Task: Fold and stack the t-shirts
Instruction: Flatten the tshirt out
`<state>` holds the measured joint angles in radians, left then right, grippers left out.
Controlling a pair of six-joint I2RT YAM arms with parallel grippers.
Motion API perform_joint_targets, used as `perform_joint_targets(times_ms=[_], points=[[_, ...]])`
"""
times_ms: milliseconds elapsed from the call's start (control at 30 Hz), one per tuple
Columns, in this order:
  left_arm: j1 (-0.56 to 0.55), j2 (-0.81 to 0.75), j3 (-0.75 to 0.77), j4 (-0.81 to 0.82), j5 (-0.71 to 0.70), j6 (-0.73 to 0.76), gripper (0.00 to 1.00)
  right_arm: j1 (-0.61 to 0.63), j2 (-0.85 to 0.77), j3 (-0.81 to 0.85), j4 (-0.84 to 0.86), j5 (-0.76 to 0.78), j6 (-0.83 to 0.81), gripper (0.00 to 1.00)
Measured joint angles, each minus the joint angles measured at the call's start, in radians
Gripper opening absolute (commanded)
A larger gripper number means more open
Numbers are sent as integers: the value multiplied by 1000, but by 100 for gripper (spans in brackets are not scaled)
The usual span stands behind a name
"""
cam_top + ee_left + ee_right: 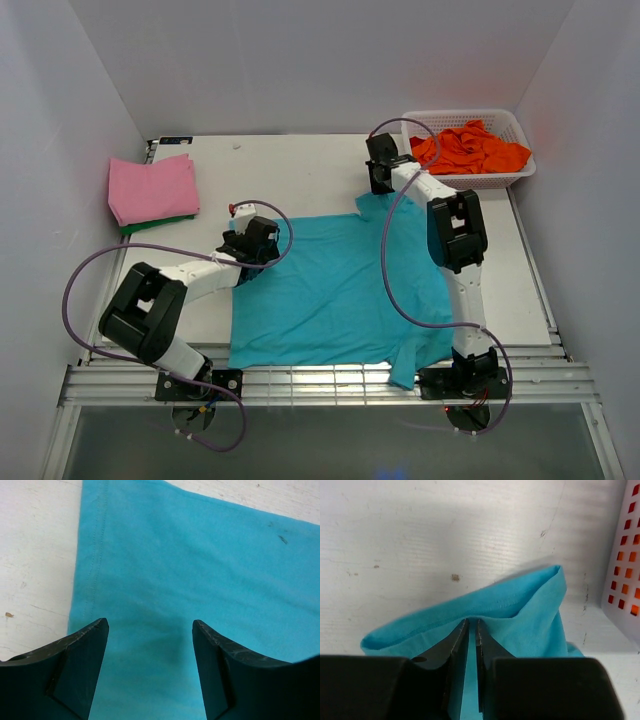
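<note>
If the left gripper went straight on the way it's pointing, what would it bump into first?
The left gripper would probably meet the teal t-shirt first; it lies spread right ahead of the open fingers.

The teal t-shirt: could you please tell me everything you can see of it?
The teal t-shirt is soft, plain cloth with stitched hems. It lies spread mostly flat on the white table, and what looks like a sleeve drapes over the near edge. Its far right corner stands up in a folded peak, pinched in the shut right gripper. The open left gripper stands over its far left part beside a hem; whether it touches is unclear. A few small dark specks mark the fabric.
</note>
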<state>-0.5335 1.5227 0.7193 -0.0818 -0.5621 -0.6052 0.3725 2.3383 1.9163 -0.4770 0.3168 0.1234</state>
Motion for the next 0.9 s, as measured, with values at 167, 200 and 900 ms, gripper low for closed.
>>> perform_joint_targets(times_ms=[167, 200, 900], points=[[21, 0, 0, 0, 0, 4, 78, 0, -89, -138, 126, 8, -2, 18], [23, 0, 0, 0, 0, 4, 79, 0, -130, -189, 150, 10, -3, 20], [62, 141, 51, 99, -31, 48, 77, 1, -396, -437, 164, -88, -14, 8]])
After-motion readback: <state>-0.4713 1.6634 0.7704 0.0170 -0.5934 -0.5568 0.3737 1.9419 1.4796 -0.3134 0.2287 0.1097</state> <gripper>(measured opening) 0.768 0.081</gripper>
